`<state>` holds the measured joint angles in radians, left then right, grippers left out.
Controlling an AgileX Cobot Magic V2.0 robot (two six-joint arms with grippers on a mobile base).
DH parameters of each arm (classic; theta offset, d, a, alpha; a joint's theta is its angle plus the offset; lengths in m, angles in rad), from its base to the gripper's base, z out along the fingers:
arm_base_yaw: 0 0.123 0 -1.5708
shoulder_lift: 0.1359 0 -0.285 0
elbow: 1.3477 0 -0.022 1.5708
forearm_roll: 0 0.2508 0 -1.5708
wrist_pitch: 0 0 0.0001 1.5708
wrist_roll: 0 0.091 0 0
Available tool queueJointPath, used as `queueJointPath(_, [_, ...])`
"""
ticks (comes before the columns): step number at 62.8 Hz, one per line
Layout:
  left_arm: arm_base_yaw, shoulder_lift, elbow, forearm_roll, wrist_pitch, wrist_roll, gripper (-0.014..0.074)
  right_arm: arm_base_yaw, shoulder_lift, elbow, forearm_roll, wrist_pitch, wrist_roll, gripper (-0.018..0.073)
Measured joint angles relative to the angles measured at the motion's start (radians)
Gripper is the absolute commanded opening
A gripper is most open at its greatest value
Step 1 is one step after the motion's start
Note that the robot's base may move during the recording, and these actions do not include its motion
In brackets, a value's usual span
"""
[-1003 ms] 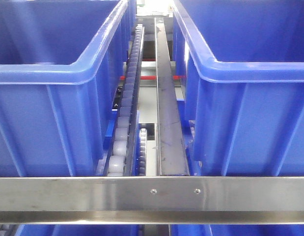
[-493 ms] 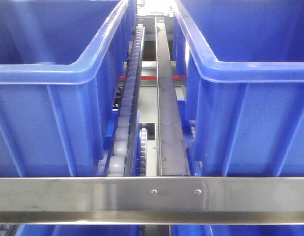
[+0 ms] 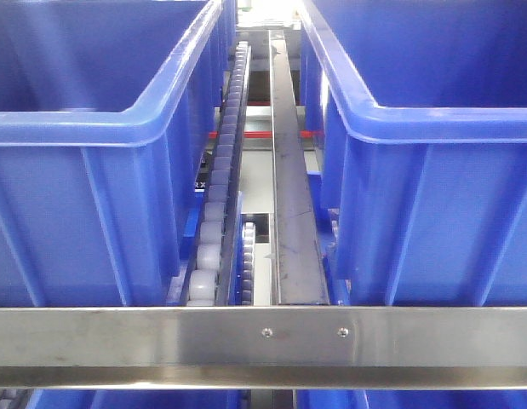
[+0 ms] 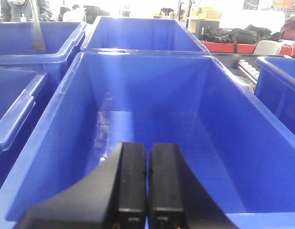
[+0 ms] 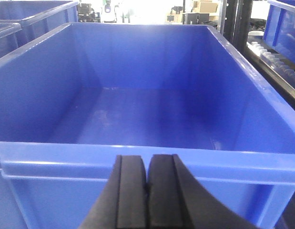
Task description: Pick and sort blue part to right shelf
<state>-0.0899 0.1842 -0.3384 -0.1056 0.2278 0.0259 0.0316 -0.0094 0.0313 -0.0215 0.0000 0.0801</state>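
Over the bins (image 5: 137,157), both pincers (image 4: 147,186) (image 5: 147,191) are sitting pressed together, holding nothing; blue part unseen, so you're locating it first.

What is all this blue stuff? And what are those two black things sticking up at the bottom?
The blue stuff is big plastic bins sitting on a metal shelf with little rollers. One picture looks at the shelf from the front of a robot. The other two come from cameras on its two arms. The black things are the robot's pinchers: the left gripper and the right gripper. Both are squeezed shut and hold nothing. Each one looks into a bin, and no small blue part shows in any picture.
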Motion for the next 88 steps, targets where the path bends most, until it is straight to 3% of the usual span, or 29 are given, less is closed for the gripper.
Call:
queueJointPath(11, [0.004,-0.002,0.036,0.003,-0.026,0.003,0.0125,0.000,0.000,0.000,0.000,0.000,0.000,0.0046])
queueJointPath(25, [0.030,-0.117,0.218,-0.022,-0.125,0.090,0.0125,0.000,0.000,0.000,0.000,0.009,0.000,0.0046])
queueJointPath(36, [0.030,-0.190,0.347,-0.024,-0.154,0.069,0.0125,0.000,-0.001,0.000,0.000,0.011,0.000,0.0046])
queueJointPath(88, [0.028,-0.190,0.347,-0.024,-0.194,0.054,0.0125,0.000,-0.001,0.000,-0.002,0.011,0.000,0.0046])
